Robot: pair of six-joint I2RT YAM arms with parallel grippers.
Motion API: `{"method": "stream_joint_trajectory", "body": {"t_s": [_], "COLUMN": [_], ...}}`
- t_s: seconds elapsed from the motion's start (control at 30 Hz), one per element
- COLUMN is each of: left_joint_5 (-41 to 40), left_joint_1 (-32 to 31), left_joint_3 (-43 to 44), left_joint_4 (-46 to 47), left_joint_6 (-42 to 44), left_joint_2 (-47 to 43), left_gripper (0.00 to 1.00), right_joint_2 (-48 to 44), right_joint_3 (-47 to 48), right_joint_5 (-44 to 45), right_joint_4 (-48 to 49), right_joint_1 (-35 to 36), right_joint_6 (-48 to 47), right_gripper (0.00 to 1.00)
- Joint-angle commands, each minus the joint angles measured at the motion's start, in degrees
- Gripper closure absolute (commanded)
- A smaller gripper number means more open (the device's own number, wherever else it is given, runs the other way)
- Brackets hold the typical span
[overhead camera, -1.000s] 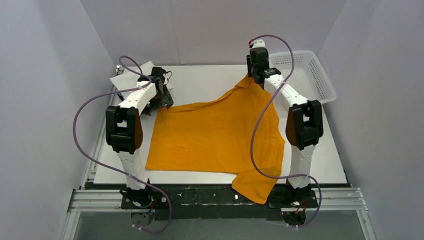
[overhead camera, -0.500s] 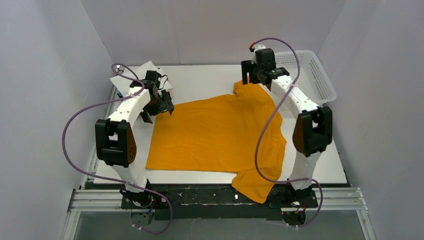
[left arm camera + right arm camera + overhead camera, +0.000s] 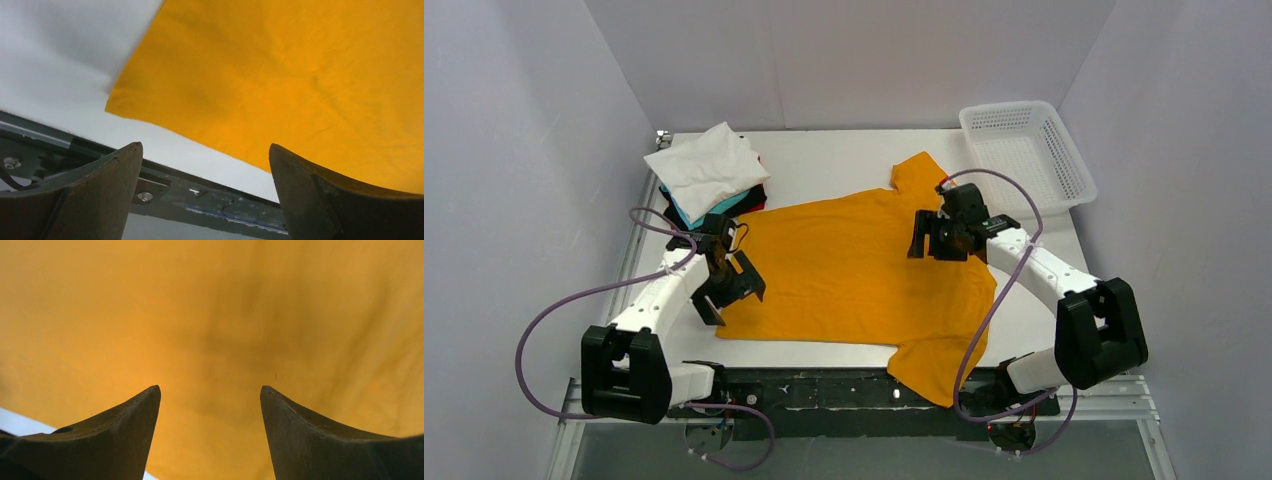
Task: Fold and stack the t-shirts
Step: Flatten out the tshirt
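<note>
Jaws L+R wide, empty, over orange tee [image 3: 854,270]

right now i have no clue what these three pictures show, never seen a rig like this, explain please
These are two robot arms bolted at the near edge of a table, each ending in a two-finger gripper. The wide picture comes from a fixed camera above and behind them. The two close-ups come from cameras on the wrists; the dark wedges are each gripper's own fingers. An orange shirt lies spread on the table, one sleeve hanging over the near edge. A stack of folded shirts, white on top, sits far left; a white mesh basket far right. The left gripper is open at the shirt's left edge, the right gripper open over its right side. Neither holds anything.
</note>
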Motion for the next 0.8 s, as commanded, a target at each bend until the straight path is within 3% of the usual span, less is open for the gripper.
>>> {"method": "stream_joint_trajectory", "body": {"t_s": [0.0,0.13,0.3,0.47,0.77], "left_joint_5": [1.25,1.39,8.83,7.96,6.07], "left_joint_1": [-0.17,-0.06,-0.15,-0.16,-0.15], "left_joint_3": [-4.25,-8.52,-11.63,-15.57,-12.7], "left_joint_4": [-8.03,-5.06,-3.07,-2.57,-6.95], "left_joint_6": [-3.73,-5.31,-7.25,-9.03,-9.61], "left_joint_2": [-0.63,-0.28,3.9,2.06,-4.04], "left_gripper": [0.02,0.02,0.02,0.02,0.02], "right_joint_2": [-3.8,-3.33,-1.62,-1.86,-3.4], "right_joint_3": [-7.53,-11.87,-14.29,-16.26,-15.78], "right_joint_5": [-3.29,-1.88,0.72,7.37,8.54], "right_joint_4": [1.65,3.62,3.48,1.02,-5.53], "right_joint_1": [1.4,1.48,1.45,1.33,-2.5], "right_joint_6": [4.14,4.93,6.3,6.37,9.53], "right_gripper": [0.19,0.19,0.19,0.18,0.16]}}
